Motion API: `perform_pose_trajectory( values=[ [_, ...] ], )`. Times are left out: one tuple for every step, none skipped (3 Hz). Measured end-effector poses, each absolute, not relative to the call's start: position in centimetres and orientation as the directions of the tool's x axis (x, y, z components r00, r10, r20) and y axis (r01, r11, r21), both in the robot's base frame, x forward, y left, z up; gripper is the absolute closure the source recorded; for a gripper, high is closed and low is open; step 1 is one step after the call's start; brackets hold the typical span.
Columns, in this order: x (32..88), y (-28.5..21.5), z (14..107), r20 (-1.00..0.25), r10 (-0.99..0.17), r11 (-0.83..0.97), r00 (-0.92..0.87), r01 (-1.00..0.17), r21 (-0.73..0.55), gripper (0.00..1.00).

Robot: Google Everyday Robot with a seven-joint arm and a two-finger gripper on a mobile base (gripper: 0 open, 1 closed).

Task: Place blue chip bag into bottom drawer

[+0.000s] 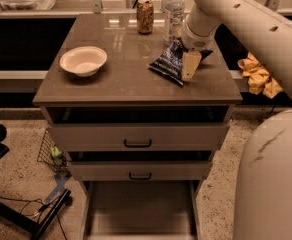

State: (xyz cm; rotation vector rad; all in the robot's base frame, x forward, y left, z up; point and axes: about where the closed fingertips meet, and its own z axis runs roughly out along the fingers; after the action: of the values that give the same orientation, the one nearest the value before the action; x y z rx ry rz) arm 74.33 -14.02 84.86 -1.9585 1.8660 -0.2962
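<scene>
1. A white bowl (83, 60) sits on the left of the desk (121, 81).
2. A soda can (145, 16) and a water bottle (174, 13) stand at the back, the bottle just behind the gripper (190, 66).
3. A yellow cloth (258, 74) lies crumpled to the desk's right.
</scene>
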Motion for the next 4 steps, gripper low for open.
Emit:
perform_pose_trajectory(
  values=[
    [74.49, -13.76, 84.21, -0.124, -0.989, -0.019, 0.080, -0.903, -0.429, 0.41],
    [74.51, -13.69, 84.03, -0.124, -0.989, -0.020, 0.081, -0.904, -0.426, 0.65],
    [74.53, -13.60, 83.72, -0.124, -0.989, -0.022, 0.082, -0.906, -0.422, 0.87],
    [74.68, -13.45, 83.69, -0.121, -0.989, -0.023, 0.082, -0.906, -0.422, 1.00]
  ],
)
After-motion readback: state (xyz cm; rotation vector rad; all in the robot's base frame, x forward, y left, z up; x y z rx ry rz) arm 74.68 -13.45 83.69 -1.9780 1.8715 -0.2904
